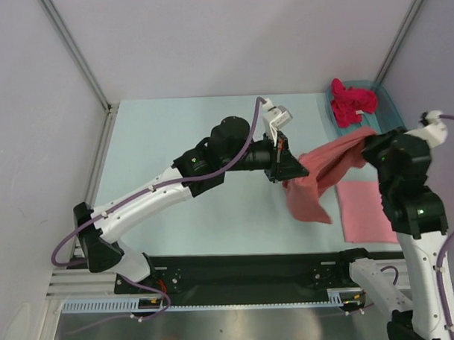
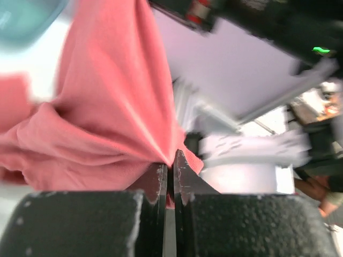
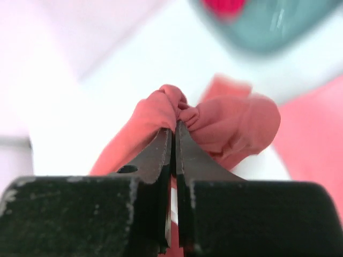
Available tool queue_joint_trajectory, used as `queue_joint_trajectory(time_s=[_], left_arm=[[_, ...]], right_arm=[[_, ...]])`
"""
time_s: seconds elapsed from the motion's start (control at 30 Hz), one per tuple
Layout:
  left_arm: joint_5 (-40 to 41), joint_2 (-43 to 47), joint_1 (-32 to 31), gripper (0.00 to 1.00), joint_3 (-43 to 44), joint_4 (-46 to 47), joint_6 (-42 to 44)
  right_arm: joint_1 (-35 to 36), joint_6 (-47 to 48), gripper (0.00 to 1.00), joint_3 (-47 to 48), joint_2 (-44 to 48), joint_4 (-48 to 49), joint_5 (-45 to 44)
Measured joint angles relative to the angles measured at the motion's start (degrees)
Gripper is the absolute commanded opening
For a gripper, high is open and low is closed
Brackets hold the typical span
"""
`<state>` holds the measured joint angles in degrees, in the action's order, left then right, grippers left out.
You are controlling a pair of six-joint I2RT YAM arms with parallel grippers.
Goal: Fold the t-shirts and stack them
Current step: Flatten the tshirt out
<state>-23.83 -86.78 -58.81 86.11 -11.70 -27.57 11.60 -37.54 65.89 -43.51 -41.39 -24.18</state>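
1. Left gripper (image 2: 171, 159): the jaws are closed, with the fingertips almost meeting. A bunched fold of the salmon shirt (image 2: 107, 123) is pinched between the tips.
2. Right gripper (image 3: 174, 131): the jaws are closed to a thin slit. A gathered edge of the same salmon shirt is clamped at the tips, and cloth bulges out on both sides of the fingers.
3. Between the grippers: the salmon shirt runs from one gripper to the other as a twisted band, raised off the table (image 1: 181, 134). A loose flap hangs from the left gripper's end toward the arm bases.
4. On the near side of the right gripper: the pink shirt (image 1: 366, 210) lies flat on the table as a rectangle. Its right edge is hidden under the right arm. The hanging flap's lower corner is close to the pink shirt's left edge; whether they touch cannot be told.
5. On the far side of the right gripper: the tub (image 1: 393, 112) sits at the table's far right corner. The magenta shirt (image 1: 351, 102) lies crumpled inside it, well apart from both grippers.
6. Arms: the left arm reaches across the table from its near-left base to the middle. The right arm stands along the right edge.
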Motion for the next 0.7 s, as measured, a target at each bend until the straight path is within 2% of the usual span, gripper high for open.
queue_joint_trajectory(time_s=[0.1,0.2,0.3,0.5,0.63,0.7], left_arm=[[-1.9,-0.81,-2.73,0.0,7.96,-0.26,-0.35],[-1.84,-2.01,-5.9,0.0,14.67,-0.33,-0.26],[0.44,-1.88,-7.72,0.0,16.94,-1.33,0.76],[9.77,0.74,-7.37,0.0,15.08,-3.17,3.67],[16.63,7.08,-6.16,0.0,8.83,-1.53,3.65],[19.85,11.72,-3.45,0.0,3.63,-0.55,2.69]], right_arm=[[-8.15,5.73,0.0,9.92,-1.99,1.44,1.92],[-12.04,10.4,0.0,16.55,-3.96,3.19,4.33],[-13.29,14.58,0.0,24.24,-7.19,4.2,6.38],[-13.29,19.71,0.0,38.58,-16.15,9.66,13.73],[-12.94,17.66,0.0,39.65,-20.59,14.95,24.83],[-12.11,15.19,0.0,39.56,-24.09,18.75,32.04]])
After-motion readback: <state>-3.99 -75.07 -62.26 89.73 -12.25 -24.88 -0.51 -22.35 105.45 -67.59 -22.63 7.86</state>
